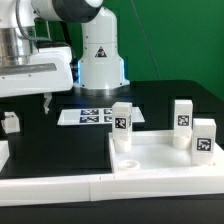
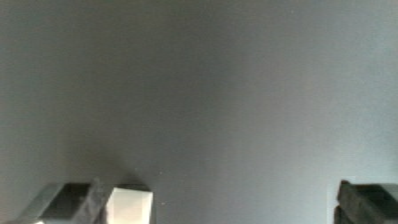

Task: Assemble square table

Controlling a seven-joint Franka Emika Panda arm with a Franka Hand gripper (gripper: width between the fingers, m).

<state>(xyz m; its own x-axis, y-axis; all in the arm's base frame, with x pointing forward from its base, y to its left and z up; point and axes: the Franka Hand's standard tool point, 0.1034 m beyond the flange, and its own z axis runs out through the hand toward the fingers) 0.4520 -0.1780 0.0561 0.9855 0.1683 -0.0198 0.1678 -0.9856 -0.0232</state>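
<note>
The white square table top (image 1: 155, 158) lies at the front of the exterior view's right. Three white tagged legs stand upright on it: one (image 1: 122, 121) at its far left corner, one (image 1: 183, 117) at the far right, one (image 1: 204, 139) nearer on the right. A fourth leg (image 1: 10, 122) lies on its side alone on the black table at the exterior view's left edge. My gripper (image 1: 46, 98) hangs above the black table at that leg, not touching it. In the wrist view my gripper (image 2: 222, 203) is open and empty, with the white leg's end beside the left finger, over a blurred grey surface.
The marker board (image 1: 92, 116) lies behind the top, in front of the robot base (image 1: 100, 60). A long white border bar (image 1: 60, 188) runs along the front edge, with another white piece (image 1: 3, 153) at the exterior view's left.
</note>
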